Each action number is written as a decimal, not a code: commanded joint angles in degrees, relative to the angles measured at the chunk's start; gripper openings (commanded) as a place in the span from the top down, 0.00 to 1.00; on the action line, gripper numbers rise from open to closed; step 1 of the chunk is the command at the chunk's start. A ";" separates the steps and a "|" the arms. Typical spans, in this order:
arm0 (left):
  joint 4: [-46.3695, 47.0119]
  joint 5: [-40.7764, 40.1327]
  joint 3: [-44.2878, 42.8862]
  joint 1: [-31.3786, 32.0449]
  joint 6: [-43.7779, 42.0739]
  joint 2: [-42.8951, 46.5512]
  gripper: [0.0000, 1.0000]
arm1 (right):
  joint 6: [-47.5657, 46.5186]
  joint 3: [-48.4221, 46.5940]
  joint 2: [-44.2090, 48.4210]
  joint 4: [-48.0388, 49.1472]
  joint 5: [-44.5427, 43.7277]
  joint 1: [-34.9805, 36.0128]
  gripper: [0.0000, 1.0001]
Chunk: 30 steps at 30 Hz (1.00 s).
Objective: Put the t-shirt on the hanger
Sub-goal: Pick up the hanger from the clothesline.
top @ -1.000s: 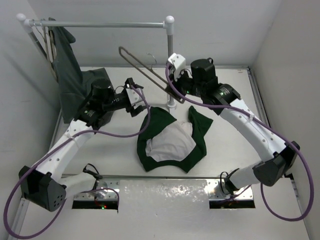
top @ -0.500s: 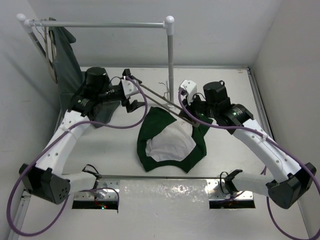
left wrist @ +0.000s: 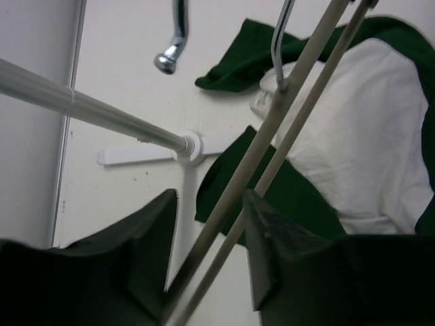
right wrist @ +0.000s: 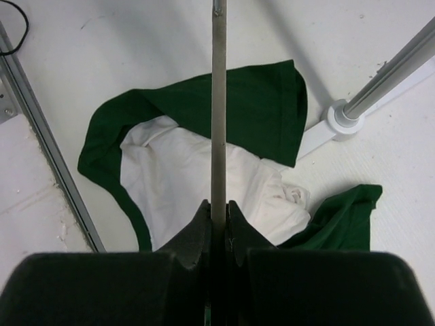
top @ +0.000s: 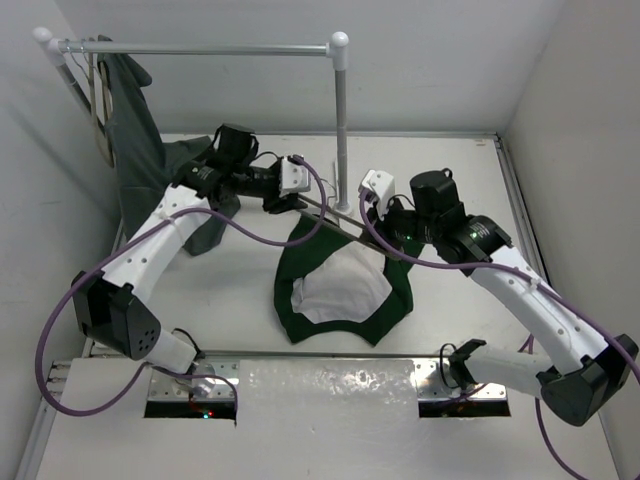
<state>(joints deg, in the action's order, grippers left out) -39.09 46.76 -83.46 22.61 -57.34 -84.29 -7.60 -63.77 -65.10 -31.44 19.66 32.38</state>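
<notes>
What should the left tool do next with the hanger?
Probably close the left tool: the hanger's two bars run between its open jaws. The right tool grips it farther along, and the t-shirt lies underneath.

The t-shirt [top: 335, 292], dark green with a white panel showing, lies crumpled mid-surface. The hanger [top: 325, 208], a slim brownish-grey loop with a metal hook, is held slanted above the shirt's far edge, its right end pinched in the right end effector [right wrist: 219, 212].
</notes>
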 commanded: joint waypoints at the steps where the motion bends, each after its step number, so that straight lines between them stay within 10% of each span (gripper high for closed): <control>1: -5.37 -1.49 -2.41 1.20 -5.84 -0.43 0.63 | -1.37 0.75 2.17 2.87 1.17 -0.12 1.00; 6: -8.63 -3.69 -1.97 2.09 -9.28 -1.23 1.00 | -1.46 0.75 1.91 4.02 1.87 -0.13 1.00; 12: -8.02 -4.84 -1.36 2.00 -9.46 -0.35 1.00 | -3.29 2.41 1.56 4.11 1.61 -0.13 1.00; 13: -8.02 -4.58 -1.27 2.09 -9.72 -0.35 1.00 | -3.83 2.59 1.38 4.19 0.57 -0.13 0.67; 16: -8.46 -3.18 -1.00 2.09 -10.16 -0.61 1.00 | -6.81 1.38 -0.28 4.11 -0.24 -0.04 0.22; 18: -8.98 -2.47 -1.09 2.17 -10.07 -0.96 1.00 | -7.34 -0.12 -1.69 4.81 0.03 -0.04 0.12; 30: -10.75 0.26 -1.97 2.88 -10.69 -1.93 1.00 | -11.82 -7.51 -11.88 7.97 0.64 0.40 0.35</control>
<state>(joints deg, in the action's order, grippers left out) -50.26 43.72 -83.66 24.88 -67.46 -86.37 -17.15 -68.10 -75.53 -27.05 18.76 32.38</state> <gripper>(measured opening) 0.037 0.674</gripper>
